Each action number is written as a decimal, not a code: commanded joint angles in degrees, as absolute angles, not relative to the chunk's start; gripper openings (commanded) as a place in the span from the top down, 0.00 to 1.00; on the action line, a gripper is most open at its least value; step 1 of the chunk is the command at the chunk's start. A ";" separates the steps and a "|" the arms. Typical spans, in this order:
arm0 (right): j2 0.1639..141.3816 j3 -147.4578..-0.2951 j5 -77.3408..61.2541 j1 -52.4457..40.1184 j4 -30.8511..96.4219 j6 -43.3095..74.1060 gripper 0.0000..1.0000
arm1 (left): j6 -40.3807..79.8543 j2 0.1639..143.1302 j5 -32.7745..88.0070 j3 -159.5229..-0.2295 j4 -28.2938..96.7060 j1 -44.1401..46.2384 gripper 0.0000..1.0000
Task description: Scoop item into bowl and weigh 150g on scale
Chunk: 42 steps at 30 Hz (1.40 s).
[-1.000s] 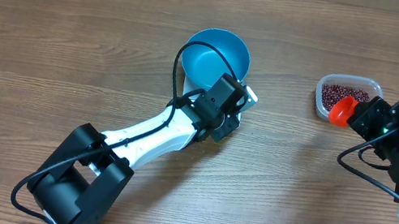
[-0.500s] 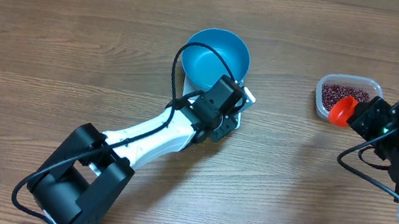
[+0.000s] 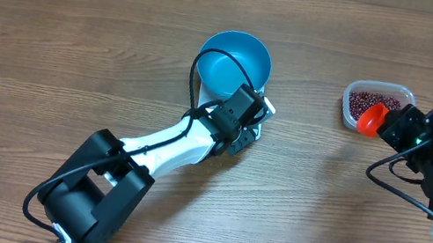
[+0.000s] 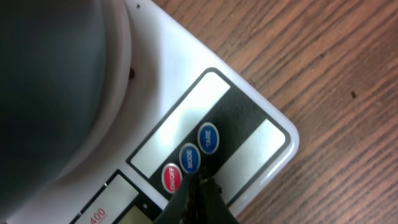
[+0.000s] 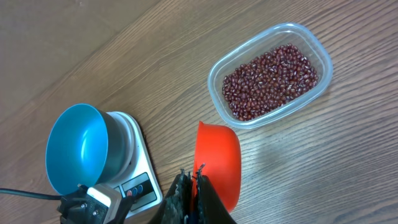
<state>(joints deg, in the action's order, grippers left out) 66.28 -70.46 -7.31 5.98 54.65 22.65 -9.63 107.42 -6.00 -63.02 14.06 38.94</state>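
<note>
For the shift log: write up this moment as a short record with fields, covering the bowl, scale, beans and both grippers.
kitchen scale: white, on the wooden table
blue bowl: on the scale, no beans seen inside
beans: dark red, in the clear plastic tub
left gripper: shut, tips by the MODE button; contact unclear
right gripper: shut on the orange scoop, beside the tub
</note>
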 commanded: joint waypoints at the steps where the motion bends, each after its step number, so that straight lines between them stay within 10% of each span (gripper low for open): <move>1: 66.98 -72.12 -7.55 6.17 54.13 22.44 0.96 | -10.72 108.16 -6.66 -62.72 13.02 38.48 0.96; 42: 67.70 -72.12 -7.57 6.17 54.15 22.44 0.96 | -9.61 108.49 -10.92 -62.72 13.02 38.48 0.96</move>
